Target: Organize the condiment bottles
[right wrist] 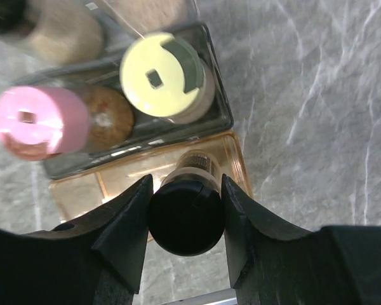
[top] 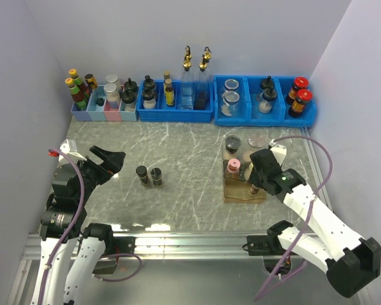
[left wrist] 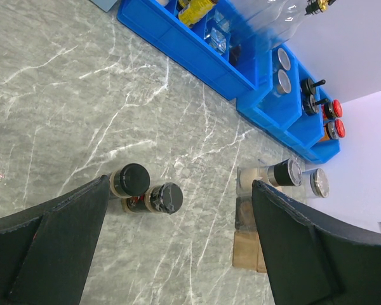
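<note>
The right gripper (right wrist: 184,190) was clamped on a black-lidded jar (right wrist: 185,222) over the amber rack (right wrist: 236,164), just in front of a pink-lidded jar (right wrist: 41,121) and a pale-yellow-lidded jar (right wrist: 162,76). The left gripper (top: 109,159) hung with its jaws spread near two black-lidded table jars (top: 141,173), and any labels were too small to read.

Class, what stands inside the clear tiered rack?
At least a pink-lidded jar and a pale-yellow-lidded jar. The right gripper, shut on a black-lidded jar, hides much of the rack's front tier.

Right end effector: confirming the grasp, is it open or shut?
Shut on the small clear black-lidded spice jar; the right end effector's fingers press both sides of its lid.
</note>
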You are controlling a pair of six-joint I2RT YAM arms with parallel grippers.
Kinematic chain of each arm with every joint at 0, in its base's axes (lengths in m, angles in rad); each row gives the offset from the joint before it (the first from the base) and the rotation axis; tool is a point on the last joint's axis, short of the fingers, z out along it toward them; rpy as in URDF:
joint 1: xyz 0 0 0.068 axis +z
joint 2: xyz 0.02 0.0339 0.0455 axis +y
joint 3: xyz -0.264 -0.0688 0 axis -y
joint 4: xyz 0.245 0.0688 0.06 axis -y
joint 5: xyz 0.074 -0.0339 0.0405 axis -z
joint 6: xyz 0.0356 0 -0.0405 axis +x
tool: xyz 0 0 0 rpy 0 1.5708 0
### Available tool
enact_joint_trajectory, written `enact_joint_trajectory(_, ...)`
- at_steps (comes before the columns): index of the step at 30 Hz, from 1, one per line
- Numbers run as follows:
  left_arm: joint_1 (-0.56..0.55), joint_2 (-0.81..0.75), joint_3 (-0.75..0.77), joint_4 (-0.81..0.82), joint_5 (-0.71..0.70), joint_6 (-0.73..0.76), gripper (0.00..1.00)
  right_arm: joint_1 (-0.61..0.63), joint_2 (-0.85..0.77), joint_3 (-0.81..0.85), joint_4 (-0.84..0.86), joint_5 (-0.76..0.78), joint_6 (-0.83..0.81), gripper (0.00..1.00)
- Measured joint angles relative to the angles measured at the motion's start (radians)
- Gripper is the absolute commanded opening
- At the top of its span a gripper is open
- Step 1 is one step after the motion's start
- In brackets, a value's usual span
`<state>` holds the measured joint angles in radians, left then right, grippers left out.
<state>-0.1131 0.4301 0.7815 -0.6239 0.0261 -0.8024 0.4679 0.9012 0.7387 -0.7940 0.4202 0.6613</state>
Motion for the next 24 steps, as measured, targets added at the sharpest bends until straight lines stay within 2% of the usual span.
enact_joint_trajectory(4,0.0,0.0,0.0,0.0,0.0,0.0,0.99,-0.016,0.037,-0.042,0.016,-0.01,0.014,0.01)
enact_joint_trajectory(5,0.0,0.001,0.0,0.0,0.0,0.0,0.99,-0.018,0.041,-0.045,0.016,-0.01,0.016,0.06)
enact_joint_trajectory(7,0.0,0.004,0.0,0.0,0.001,0.0,0.99,-0.025,0.044,-0.045,0.021,-0.01,0.024,0.2)
enact_joint_trajectory(8,0.0,0.007,0.0,0.0,0.002,0.0,0.99,-0.029,0.044,-0.045,0.027,-0.009,0.027,0.38)
enact_joint_trajectory(9,0.0,0.01,0.0,0.0,0.003,0.0,0.99,-0.032,0.044,-0.045,0.032,-0.009,0.029,0.47)
enact_joint_trajectory(10,0.0,0.013,0.0,0.001,0.003,0.0,0.99,-0.035,0.044,-0.045,0.035,-0.01,0.031,0.53)
enact_joint_trajectory(11,0.0,0.015,0.0,0.001,0.003,0.0,0.99,-0.037,0.044,-0.045,0.039,-0.01,0.033,0.64)
enact_joint_trajectory(14,0.0,0.017,0.0,0.002,0.003,0.0,0.99,-0.038,0.037,-0.045,0.046,-0.009,0.038,0.85)
enact_joint_trajectory(17,0.0,0.017,0.0,0.01,0.003,-0.001,0.99,-0.039,0.016,-0.045,0.046,-0.004,0.036,0.89)
enact_joint_trajectory(24,0.0,0.017,0.0,0.014,0.003,0.0,0.99,-0.032,-0.044,0.005,0.045,-0.055,-0.009,0.9)
